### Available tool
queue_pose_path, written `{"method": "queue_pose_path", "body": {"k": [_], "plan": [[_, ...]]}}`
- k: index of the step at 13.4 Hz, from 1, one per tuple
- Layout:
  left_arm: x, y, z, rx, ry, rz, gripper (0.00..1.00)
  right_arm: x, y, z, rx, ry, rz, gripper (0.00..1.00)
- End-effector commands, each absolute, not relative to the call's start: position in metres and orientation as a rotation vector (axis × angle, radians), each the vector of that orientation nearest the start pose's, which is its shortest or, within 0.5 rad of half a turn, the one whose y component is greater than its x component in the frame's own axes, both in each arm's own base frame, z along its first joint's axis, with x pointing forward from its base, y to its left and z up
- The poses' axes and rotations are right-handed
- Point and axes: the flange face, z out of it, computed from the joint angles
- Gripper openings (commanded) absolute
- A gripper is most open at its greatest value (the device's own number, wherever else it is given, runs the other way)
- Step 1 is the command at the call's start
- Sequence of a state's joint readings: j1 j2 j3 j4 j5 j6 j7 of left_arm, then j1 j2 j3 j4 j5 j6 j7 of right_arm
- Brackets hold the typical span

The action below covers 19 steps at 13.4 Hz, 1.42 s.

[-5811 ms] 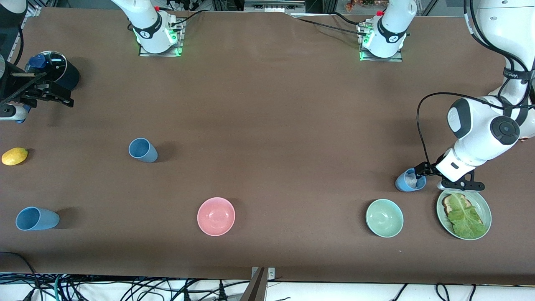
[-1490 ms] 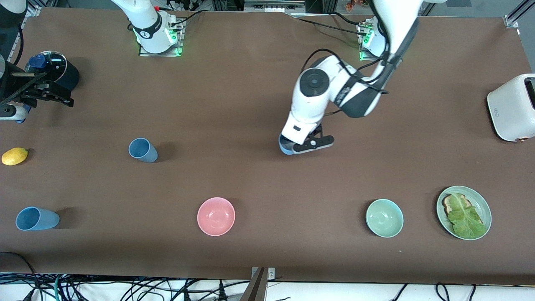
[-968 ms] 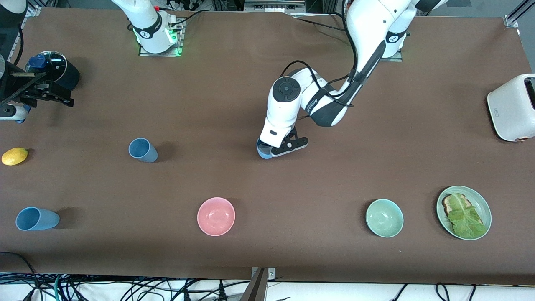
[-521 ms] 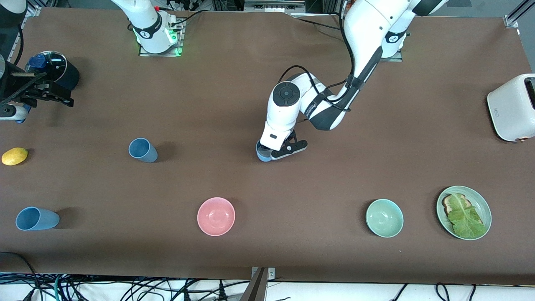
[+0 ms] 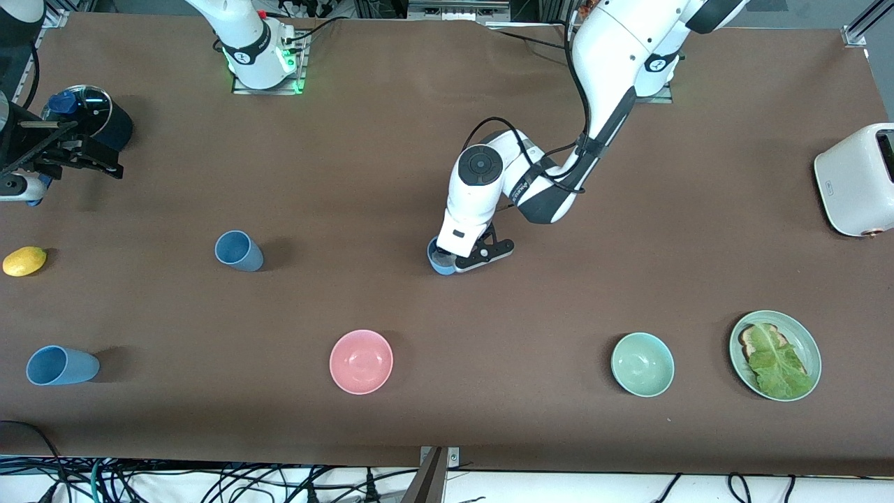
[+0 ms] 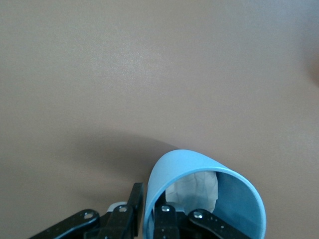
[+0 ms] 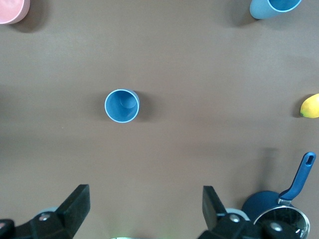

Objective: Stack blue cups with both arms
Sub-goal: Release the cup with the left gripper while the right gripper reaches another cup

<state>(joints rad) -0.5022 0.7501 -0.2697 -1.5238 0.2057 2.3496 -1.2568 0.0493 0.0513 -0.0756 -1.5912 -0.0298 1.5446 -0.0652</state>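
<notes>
blue cup carried to table middle

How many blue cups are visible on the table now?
3. One cup stands mid-table at the left gripper. A second cup stands toward the right arm's end. A third cup, nearest the front camera, is at that end.

Bright, even light; soft shadows

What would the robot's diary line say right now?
left gripper: on blue cup, mid-table | right gripper: open, waiting | stacked: none
</notes>
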Motion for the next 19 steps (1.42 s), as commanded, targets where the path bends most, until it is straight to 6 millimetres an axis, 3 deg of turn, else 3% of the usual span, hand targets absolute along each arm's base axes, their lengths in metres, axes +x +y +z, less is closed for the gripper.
{"method": "queue_pose_path", "body": {"k": [1, 6, 7, 8, 10, 11, 14, 19], "plan": [[0.546, -0.481, 0.245, -3.165, -0.721, -0.108, 0.26, 0.563, -0.018, 0.589, -3.176, -0.057, 0.161, 1.00], [0.557, -0.471, 0.270, -3.171, -0.758, -0.138, 0.48, 0.566, -0.011, 0.586, -3.178, -0.079, 0.156, 1.00], [0.562, -0.465, 0.279, -3.166, -0.777, -0.146, 0.52, 0.571, -0.007, 0.576, -3.182, -0.109, 0.186, 1.00], [0.563, -0.461, 0.287, -3.156, -0.780, -0.145, 0.56, 0.580, -0.001, 0.555, -3.181, -0.135, 0.237, 1.00], [0.568, -0.452, 0.303, -3.142, -0.790, -0.153, 0.64, 0.597, 0.030, 0.503, -3.182, -0.213, 0.378, 1.00], [0.569, -0.447, 0.313, -3.130, -0.797, -0.150, 0.70, 0.604, 0.038, 0.488, -3.192, -0.230, 0.381, 1.00], [0.581, -0.419, 0.346, -3.085, -0.815, -0.152, 0.80, 0.627, 0.043, 0.411, -3.195, -0.248, 0.396, 1.00], [0.596, -0.366, 0.396, -3.055, -0.700, -0.129, 0.92, 0.607, 0.023, 0.345, -3.206, -0.255, 0.195, 1.00]]}}
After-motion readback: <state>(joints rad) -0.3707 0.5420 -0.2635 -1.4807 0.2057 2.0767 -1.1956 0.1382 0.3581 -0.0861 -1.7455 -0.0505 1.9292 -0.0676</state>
